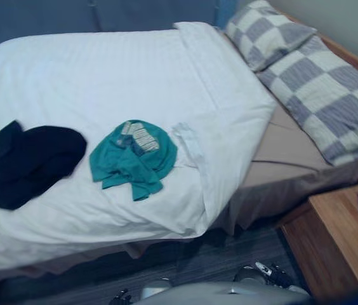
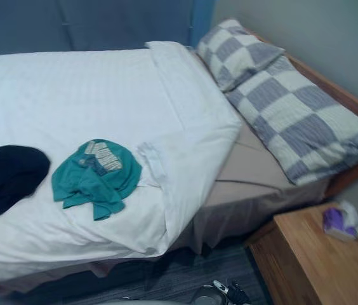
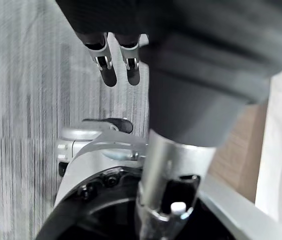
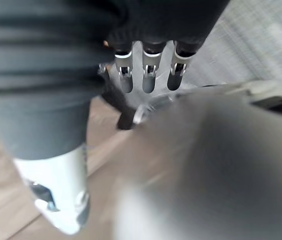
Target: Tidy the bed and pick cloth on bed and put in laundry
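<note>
While the left hand (image 3: pixel 107 64) and the right hand (image 4: pixel 150 75) are held with fingers straight, side by side and pinching nothing, a black cloth (image 1: pixel 26 162) is seen on the white bed (image 1: pixel 103 76) at the left, a teal cloth (image 1: pixel 134 157) just beside it, two checked pillows (image 1: pixel 322 95) further right, and a wooden nightstand (image 1: pixel 341 232) past them.

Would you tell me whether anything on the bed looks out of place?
Yes: a teal garment and a dark garment lie crumpled on the white duvet, a small white cloth beside the teal one. The duvet is pulled askew near the pillows, baring the beige sheet.
</note>
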Tool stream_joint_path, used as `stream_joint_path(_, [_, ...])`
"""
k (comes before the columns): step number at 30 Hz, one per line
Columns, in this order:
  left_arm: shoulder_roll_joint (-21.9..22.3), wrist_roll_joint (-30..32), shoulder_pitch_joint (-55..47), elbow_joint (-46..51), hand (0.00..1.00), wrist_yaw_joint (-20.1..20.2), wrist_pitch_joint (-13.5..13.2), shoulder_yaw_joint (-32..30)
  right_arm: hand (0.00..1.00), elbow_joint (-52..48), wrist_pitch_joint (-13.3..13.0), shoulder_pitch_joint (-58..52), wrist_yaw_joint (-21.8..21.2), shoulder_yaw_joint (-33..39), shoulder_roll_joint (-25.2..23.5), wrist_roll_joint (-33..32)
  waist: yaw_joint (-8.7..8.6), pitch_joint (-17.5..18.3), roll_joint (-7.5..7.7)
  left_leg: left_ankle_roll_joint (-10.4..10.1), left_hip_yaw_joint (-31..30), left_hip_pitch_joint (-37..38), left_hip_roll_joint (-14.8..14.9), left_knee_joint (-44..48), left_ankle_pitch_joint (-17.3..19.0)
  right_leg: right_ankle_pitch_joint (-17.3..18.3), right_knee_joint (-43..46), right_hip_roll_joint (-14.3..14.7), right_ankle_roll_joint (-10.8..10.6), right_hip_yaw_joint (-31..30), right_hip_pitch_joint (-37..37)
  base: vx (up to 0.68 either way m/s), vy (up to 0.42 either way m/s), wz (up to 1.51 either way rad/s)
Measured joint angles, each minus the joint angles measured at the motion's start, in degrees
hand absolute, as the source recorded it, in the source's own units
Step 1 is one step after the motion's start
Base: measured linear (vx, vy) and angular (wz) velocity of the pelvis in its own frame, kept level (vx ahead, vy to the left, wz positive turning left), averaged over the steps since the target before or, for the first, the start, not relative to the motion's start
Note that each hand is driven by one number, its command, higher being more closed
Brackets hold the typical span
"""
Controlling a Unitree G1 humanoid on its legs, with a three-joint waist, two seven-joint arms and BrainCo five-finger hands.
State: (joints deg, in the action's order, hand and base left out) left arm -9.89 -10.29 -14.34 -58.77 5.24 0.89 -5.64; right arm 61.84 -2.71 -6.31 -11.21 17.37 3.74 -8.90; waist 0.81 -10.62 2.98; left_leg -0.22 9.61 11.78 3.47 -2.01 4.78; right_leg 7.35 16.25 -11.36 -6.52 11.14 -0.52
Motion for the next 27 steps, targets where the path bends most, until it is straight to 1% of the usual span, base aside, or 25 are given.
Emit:
stream_joint_path(1, [-0.49, 0.37, -0.49, 0.83, 0.0, 0.56, -0.15, -0.08, 0.0, 0.06, -0.29, -0.09, -0.46, 0.03, -0.48, 0.0, 0.0, 0.21, 0.96, -0.42, -0.68, -0.46, -0.65, -0.08, 0.02, -2.27, -3.53, 0.63, -0.27, -2.07, 0.0, -0.17, -0.23, 0.62])
stream_joint_path(2, [-0.72, 0.7, -0.74, 1.14, 0.0, 1.1, -0.55, -0.27, 0.0, 1.1, -0.75, -0.03, -1.45, 0.61, -0.86, 0.07, 0.3, 0.42, 1.49, -1.07, -1.35, -0.24, -0.77, -1.35, 0.0, -2.29, -5.36, 0.8, 0.16, -2.99, 0.56, 0.03, -0.214, 0.59])
stream_joint_path(3, [0.94, 1.66, -0.77, 1.11, 0.0, -0.23, -0.55, -1.86, 0.0, 1.26, -1.27, -0.33, -2.26, 0.98, -0.15, 0.1, -0.09, 0.73, 0.25, -2.18, 0.96, 0.04, 0.33, -3.21, -0.88, -1.55, -6.19, 1.64, 0.19, -2.78, 1.07, 0.12, -0.201, 0.55])
stream_joint_path(4, [1.69, 2.45, -0.5, 0.59, 0.0, -0.75, -0.62, -2.41, 0.0, 1.52, -1.39, -0.2, -2.37, 1.32, 0.11, 0.1, -0.2, 0.45, -0.61, -3.28, 1.27, 0.6, 1.06, -3.92, -1.58, -1.1, -6.45, 2.19, 0.61, -2.14, 1.36, 0.15, -0.134, 0.37])
stream_joint_path(5, [2.84, 2.65, -0.47, -0.15, 0.0, -1.27, -0.96, -4.17, 0.0, 1.75, -1.47, -0.12, -3.04, 1.58, 0.33, 0.09, -0.21, 0.32, -1.03, -3.92, 1.86, 1.06, 2.08, -3.9, -2.22, -1.02, -6.74, 2.97, 0.8, -1.43, 2.43, 0.13, -0.124, 0.19])
stream_joint_path(7, [2.86, 2.68, -0.66, -0.62, 0.0, -1.27, -1.94, -4.55, 0.0, 1.75, -1.5, -0.36, -4.31, 1.3, 0.13, 0.09, 0.04, 0.55, -0.94, -4.76, 2.68, 2.52, 3.76, -3.9, -1.83, -1.01, -8.81, 4.72, 1.07, -0.43, 5.26, 0.15, -0.106, 0.11])
stream_joint_path(9, [2.87, 2.52, -0.96, -0.6, 0.0, -1.23, -2.6, -4.49, 0.0, 1.56, -1.21, 0.11, -5.17, 0.08, 0.19, 0.04, 0.34, 0.87, -0.9, -5.34, 3.23, 2.96, 4.4, -3.84, -1.47, -1.34, -10.59, 5.59, 1.63, -0.35, 6.44, 0.12, -0.048, -0.01])
stream_joint_path(11, [3.09, 1.28, -1.06, -0.59, 0.0, -1.24, -2.53, -4.31, 0.0, 1.43, -0.5, 0.54, -5.9, 0.09, 0.57, 0.01, 0.34, 1.04, -1.05, -5.39, 4.32, 3.08, 4.43, -3.57, -1.45, -1.84, -12.03, 5.83, 1.8, -0.48, 7.15, 0.07, 0.006, -0.06])
stream_joint_path(12, [3.03, -0.01, -1.19, -0.6, 0.0, -1.24, -2.39, -3.89, 0.0, 1.51, 0.43, 0.99, -6.16, 0.08, 0.74, 0.01, 0.34, 1.11, -1.09, -5.53, 4.9, 3.08, 4.42, -3.53, -1.36, -2.12, -12.57, 6.05, 1.86, -0.84, 7.18, 0.06, 0.02, -0.15])
stream_joint_path(14, [2.89, -0.4, -1.21, -0.52, 0.0, -1.22, -2.3, -3.85, 0.0, 1.58, 2.64, 1.4, -5.88, 0.22, 0.71, -0.31, 0.39, 1.07, -0.88, -6.03, 5.67, 2.57, 4.39, -2.41, -0.94, -2.63, -13.37, 6.16, 1.83, -1.48, 7.14, 0.04, 0.017, -0.18])
stream_joint_path(16, [2.8, -0.87, -1.17, -0.41, 0.0, -0.79, -2.22, -3.83, 0.0, 1.74, 5.75, 1.41, -3.24, 0.64, 0.73, -5.22, 0.49, 1.06, -0.66, -6.19, 6.3, 0.74, 4.06, 1.62, 0.18, -3.15, -13.87, 5.58, 1.9, -2.49, 6.98, 0.0, 0.001, -0.21])
stream_joint_path(18, [2.85, -2.32, -1.02, -0.59, 0.0, -0.77, -1.27, -3.71, 0.0, 1.8, 7.22, 1.4, -0.37, 1.85, 0.58, -8.98, 0.35, 1.07, -1.03, -6.19, 7.54, 0.84, 3.99, 2.11, 0.17, -3.3, -13.91, 5.48, 1.91, -3.02, 6.98, -0.02, 0.003, -0.19])
stream_joint_path(19, [2.83, -2.66, -0.78, -0.77, 0.0, -0.71, -0.56, -3.75, 0.0, 1.77, 8.02, 1.3, 3.05, 3.23, 0.3, -11.52, 0.29, 1.03, -1.26, -6.18, 7.99, 1.1, 4.06, 2.1, 0.17, -3.41, -13.91, 5.61, 2.02, -3.41, 6.98, -0.03, -0.004, -0.15])
stream_joint_path(20, [2.7, -2.7, -0.62, -0.86, 0.0, -0.63, -0.04, -3.99, 0.0, 1.66, 8.31, 1.17, 5.56, 5.06, -0.02, -13.13, 0.23, 1.09, -1.4, -6.18, 8.28, 1.17, 4.15, 2.05, 0.17, -3.49, -13.95, 5.71, 2.07, -3.55, 6.96, -0.04, -0.003, -0.1])
stream_joint_path(21, [2.59, -2.67, -0.52, -0.95, 0.0, -0.52, 0.61, -4.65, 0.0, 1.12, 8.59, 0.65, 9.48, 9.56, -0.37, -15.43, 0.1, 1.28, -1.71, -6.15, 8.56, 1.31, 4.3, 1.51, 0.15, -3.65, -14.12, 5.76, 2.14, -3.57, 6.95, -0.04, 0.002, -0.01])
stream_joint_path(22, [2.73, -2.67, -0.45, -0.95, 0.0, -0.5, 1.1, -5.06, 0.0, 0.59, 8.6, 0.27, 11.3, 11.92, -0.33, -16.32, 0.04, 1.37, -1.81, -6.02, 8.61, 1.46, 4.36, 0.78, 0.07, -3.69, -14.19, 5.9, 2.16, -3.46, 6.87, -0.05, 0.006, 0.13])
stream_joint_path(23, [3.05, -2.61, -0.06, -0.95, 0.0, -0.5, 1.95, -5.85, 0.0, -1.06, 8.51, -0.58, 14.82, 16.82, 0.07, -17.65, -0.15, 1.43, -1.84, -5.61, 8.63, 1.75, 4.41, -0.95, -0.25, -3.75, -14.22, 6.28, 2.19, -2.85, 6.7, -0.06, 0.004, 0.2])
stream_joint_path(24, [3.05, -2.65, -0.11, -0.95, 0.0, -0.25, 2.88, -6.35, 0.0, -2.82, 8.52, -0.55, 17.86, 21.89, 1.19, -17.94, -0.38, 1.72, -2.15, -5.39, 8.67, 2.34, 4.22, -2.78, -1.29, -3.81, -14.23, 6.26, 2.23, -2.45, 6.71, -0.06, 0.005, 0.21])
stream_joint_path(25, [3.06, -2.64, -0.12, -0.95, 0.0, -0.15, 3.34, -6.64, 0.0, -3.8, 8.54, -0.66, 19.07, 24.22, 2.25, -18.01, -0.45, 1.67, -1.72, -5.32, 8.66, 2.54, 4.08, -3.6, -1.64, -3.79, -14.26, 6.23, 2.22, -2.36, 6.63, -0.06, 0.009, 0.1])
stream_joint_path(26, [3.06, -2.67, -0.08, -0.93, 0.0, 0.44, 4.07, -7.38, 0.0, -6.01, 8.55, -0.44, 21.27, 28.68, 5.02, -18.57, -0.51, 1.81, -1.84, -5.2, 8.68, 2.51, 3.87, -3.83, -1.71, -3.81, -14.27, 6.07, 2.18, -2.35, 6.6, -0.06, 0.015, 0.04])
stream_joint_path(27, [3.02, -2.67, -0.19, -0.93, 0.0, 1.04, 5.08, -7.98, 0.0, -8.36, 8.41, 0.17, 23.3, 32.72, 8.71, -19.16, -0.76, 2.03, -1.51, -5.17, 8.64, 2.27, 3.67, -3.86, -1.55, -3.86, -14.4, 5.85, 1.95, -2.27, 6.55, -0.05, 0.017, 0.03])
